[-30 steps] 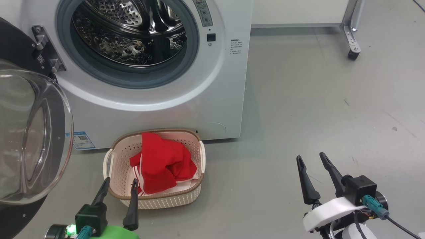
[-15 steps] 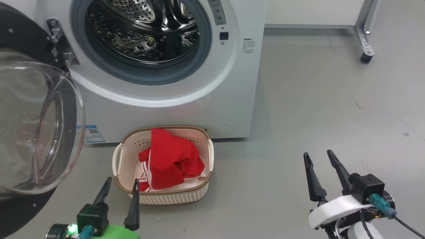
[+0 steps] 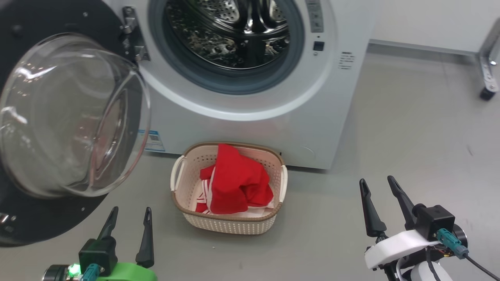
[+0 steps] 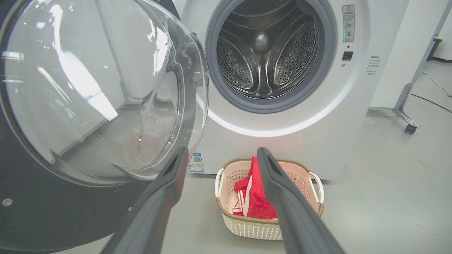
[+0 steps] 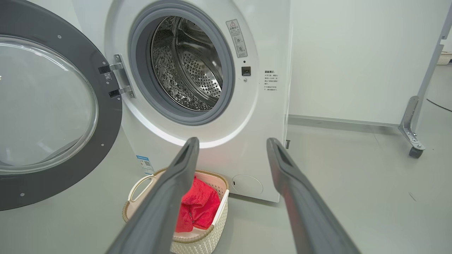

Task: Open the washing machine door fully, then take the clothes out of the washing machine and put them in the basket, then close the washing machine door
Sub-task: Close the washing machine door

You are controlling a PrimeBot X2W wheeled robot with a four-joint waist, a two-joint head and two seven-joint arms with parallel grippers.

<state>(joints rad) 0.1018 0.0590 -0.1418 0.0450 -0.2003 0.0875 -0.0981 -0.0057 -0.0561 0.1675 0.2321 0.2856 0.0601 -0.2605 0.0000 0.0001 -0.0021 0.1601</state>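
Here, the soft bright red clothes (image 3: 234, 179), crumpled fabric with white stripes and white panels, lie heaped inside the small cream plastic basket (image 3: 230, 225) and rise above its brown woven-look rim. The basket is rectangular with rounded corners, perforated sides and two white loop handles. It stands on the smooth grey floor (image 3: 410, 136), just in front of the big white front-loading washing machine (image 3: 250, 128). Above it, a thick grey rubber seal (image 3: 218, 82) rings the shiny perforated steel drum (image 3: 230, 35), and a small blue label (image 3: 153, 139) sits low on the white front panel.

The large round door (image 3: 50, 222) stands swung wide on its metal hinge (image 3: 133, 39) to the robot's left of the opening, a glossy black ring frame around a bulging clear glass bowl full of reflections.

The left gripper (image 3: 131, 208) hangs low beside the door's lower edge, its two long dark fingers parted and holding nothing. The right gripper (image 3: 376, 179), well to the right of the basket over the floor, is likewise parted and empty. A grey metal frame leg (image 3: 488, 74) on a black caster stands at the far right.
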